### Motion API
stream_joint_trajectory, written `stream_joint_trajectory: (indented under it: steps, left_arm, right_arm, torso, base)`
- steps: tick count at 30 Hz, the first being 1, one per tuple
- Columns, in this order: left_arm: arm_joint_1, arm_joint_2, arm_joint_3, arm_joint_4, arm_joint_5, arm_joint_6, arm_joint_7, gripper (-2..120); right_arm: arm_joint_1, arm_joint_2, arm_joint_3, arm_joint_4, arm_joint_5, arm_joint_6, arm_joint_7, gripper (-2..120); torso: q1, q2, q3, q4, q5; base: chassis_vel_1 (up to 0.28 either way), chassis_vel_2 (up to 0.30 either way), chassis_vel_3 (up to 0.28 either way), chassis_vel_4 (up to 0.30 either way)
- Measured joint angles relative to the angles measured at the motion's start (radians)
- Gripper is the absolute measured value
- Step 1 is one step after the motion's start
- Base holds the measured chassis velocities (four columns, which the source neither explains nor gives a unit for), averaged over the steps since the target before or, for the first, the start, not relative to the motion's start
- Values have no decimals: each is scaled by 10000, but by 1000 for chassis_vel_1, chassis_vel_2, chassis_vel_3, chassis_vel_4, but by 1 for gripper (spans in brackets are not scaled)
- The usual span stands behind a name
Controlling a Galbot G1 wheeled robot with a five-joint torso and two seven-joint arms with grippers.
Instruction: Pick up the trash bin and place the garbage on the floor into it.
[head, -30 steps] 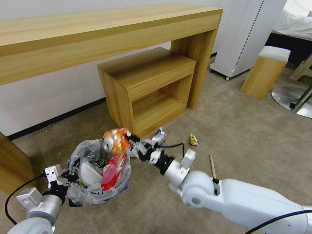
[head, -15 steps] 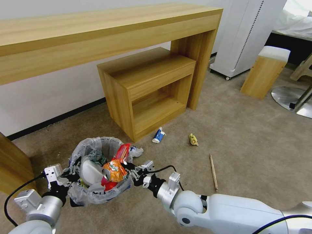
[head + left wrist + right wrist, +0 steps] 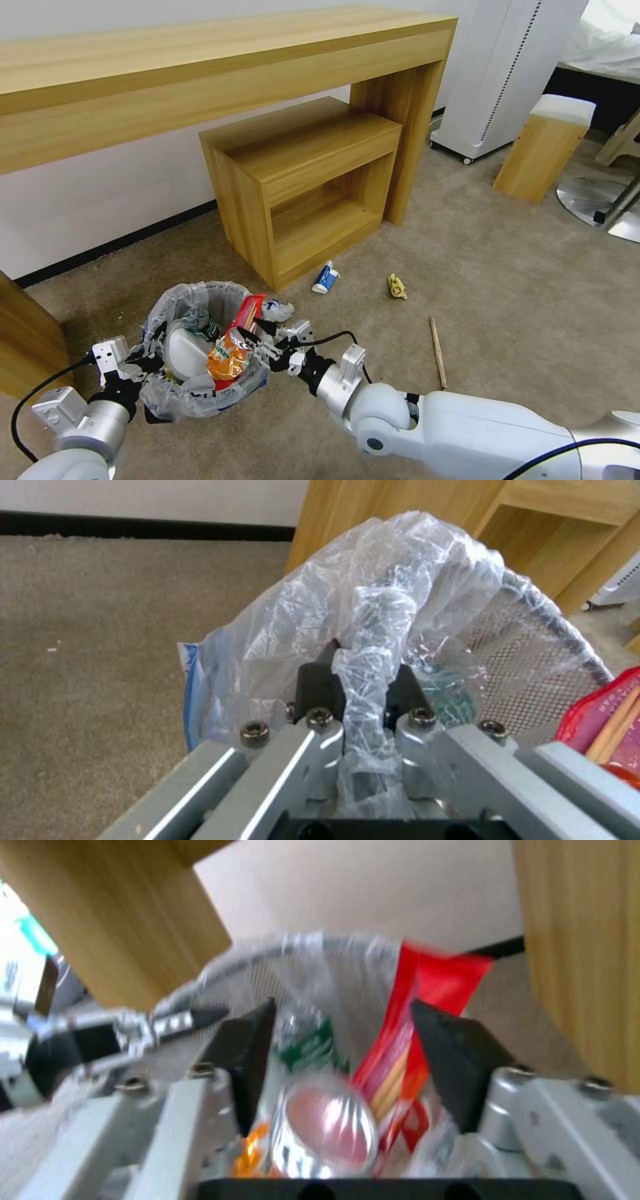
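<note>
No readable writing: the crushed orange can [image 3: 227, 357] has green print too blurred to make out, and it lies in the trash bin [image 3: 193, 400], next to a red wrapper [image 3: 248, 312]. Right gripper [image 3: 261, 337] is over the bin's rim, jaws apart and empty; left gripper [image 3: 363, 680] is clamped on the bagged rim. Bin is on beige carpet [image 3: 520, 280] by a wooden desk [image 3: 200, 60]; a blue-white carton [image 3: 325, 278], a yellow scrap [image 3: 397, 287] and a wooden stick [image 3: 437, 352] lie on the floor.

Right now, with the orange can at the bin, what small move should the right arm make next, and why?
Probably draw the right pincer back from the trash bin. Its fingers stand apart in the right wrist view, and the crushed orange can lies on the pile inside. The left pincer grips the bag-covered rim. A blue-white carton, yellow wrapper and wooden stick lie on the floor.
</note>
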Motion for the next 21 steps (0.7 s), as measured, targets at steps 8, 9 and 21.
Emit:
stream_joint_trajectory:
  steps: [8, 9, 21]
  left_arm:
    - [-92, 6, 15, 239, 25, -9, 9, 3]
    - [-103, 19, 0, 269, 25, -13, 11, 3]
    - [-127, -14, -34, 366, 41, -51, 36, 3]
  right_arm:
    - [-350, 12, 1266, -7, -69, -35, 73, 89]
    - [-407, -44, 1546, -69, -55, -49, 119, 93]
    - [-765, -635, 2595, -1050, 45, -53, 1869, 100]
  torso:
    - [0, 0, 0, 1, 1]
    - [0, 0, 0, 1, 1]
    - [0, 1, 0, 0, 1]
  base:
    - [0, 0, 0, 0]
    - [0, 0, 0, 0]
    - [0, 0, 0, 0]
